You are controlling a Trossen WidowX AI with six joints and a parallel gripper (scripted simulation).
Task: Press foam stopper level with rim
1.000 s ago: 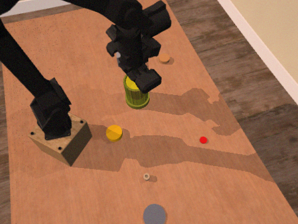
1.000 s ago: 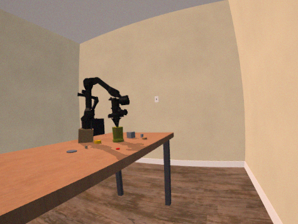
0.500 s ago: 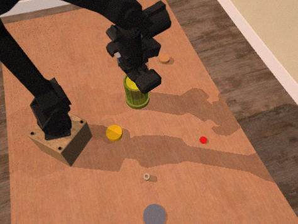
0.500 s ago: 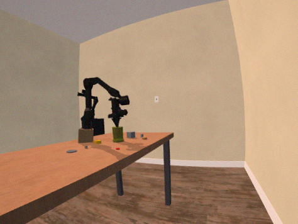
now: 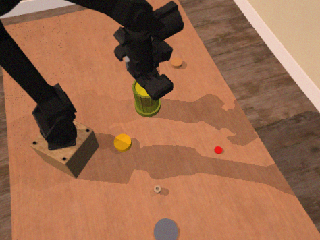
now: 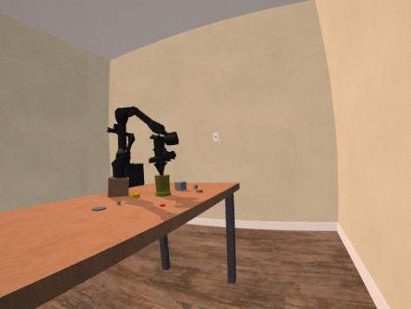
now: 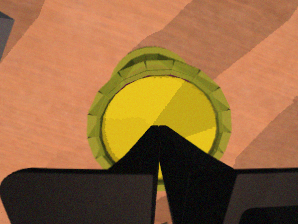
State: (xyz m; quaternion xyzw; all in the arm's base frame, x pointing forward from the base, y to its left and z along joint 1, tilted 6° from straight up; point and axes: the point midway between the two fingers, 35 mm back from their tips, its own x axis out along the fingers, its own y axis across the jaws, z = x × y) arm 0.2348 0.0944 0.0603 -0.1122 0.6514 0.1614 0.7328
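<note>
The closed, empty pincer (image 7: 159,131) points down onto the yellow stopper (image 7: 145,107) in the upright green jar (image 5: 146,102) on the desk (image 5: 236,209). Pressing looks underway; release remains.

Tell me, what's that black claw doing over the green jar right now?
Pincer shut, empty, tips on the yellow stopper. Green jar upright. Nothing else on the stopper.

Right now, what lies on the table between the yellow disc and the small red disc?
In the top view, nothing lies between the yellow disc and the red disc; only shadowed table shows there.
</note>
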